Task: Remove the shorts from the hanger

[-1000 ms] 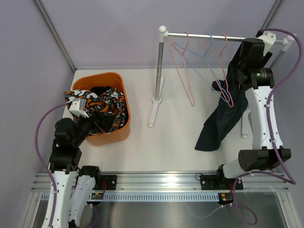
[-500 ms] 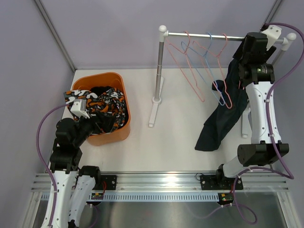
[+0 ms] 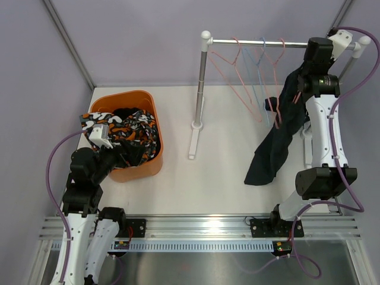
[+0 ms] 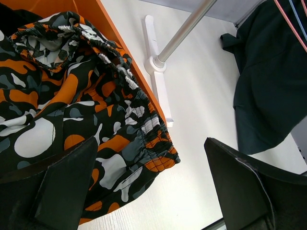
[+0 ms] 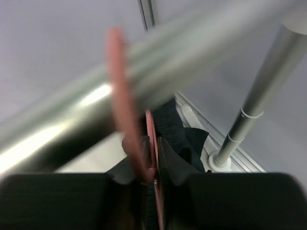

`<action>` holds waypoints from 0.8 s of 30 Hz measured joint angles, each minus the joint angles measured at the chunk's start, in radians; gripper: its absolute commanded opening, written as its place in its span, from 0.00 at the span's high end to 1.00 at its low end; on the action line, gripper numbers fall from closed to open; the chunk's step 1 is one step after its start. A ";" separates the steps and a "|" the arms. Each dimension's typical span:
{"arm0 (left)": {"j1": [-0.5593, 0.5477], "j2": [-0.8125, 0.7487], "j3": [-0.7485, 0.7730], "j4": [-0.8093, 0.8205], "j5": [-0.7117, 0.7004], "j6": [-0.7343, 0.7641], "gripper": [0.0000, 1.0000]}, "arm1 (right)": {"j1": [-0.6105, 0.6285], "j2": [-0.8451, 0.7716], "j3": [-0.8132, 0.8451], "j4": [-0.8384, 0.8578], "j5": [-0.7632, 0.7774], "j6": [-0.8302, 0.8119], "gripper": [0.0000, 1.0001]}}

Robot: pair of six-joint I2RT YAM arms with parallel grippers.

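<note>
Right jaws are pinching the pink hanger (image 5: 122, 96) just under the rail (image 3: 255, 42), navy shorts (image 3: 274, 145) hanging lengthwise straight below them; left jaws are gaping, far from the rail.

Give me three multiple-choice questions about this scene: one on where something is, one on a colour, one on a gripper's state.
1. Where do the camouflage shorts lie? A on the rail; B in the orange bin; C on the bare table.
2. What colour are the shorts hanging at the rack? A dark navy; B white; C red.
3. The left gripper is: A shut on a hanger; B shut on cloth; C open.
Answers: 1 B, they spill over the bin's rim; 2 A, the cloth looks near-black blue; 3 C, its fingers stand wide apart.
</note>
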 measured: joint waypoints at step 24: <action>0.000 0.000 0.000 -0.013 -0.016 0.000 0.01 | 0.002 -0.298 -0.055 -0.167 -0.235 0.048 1.00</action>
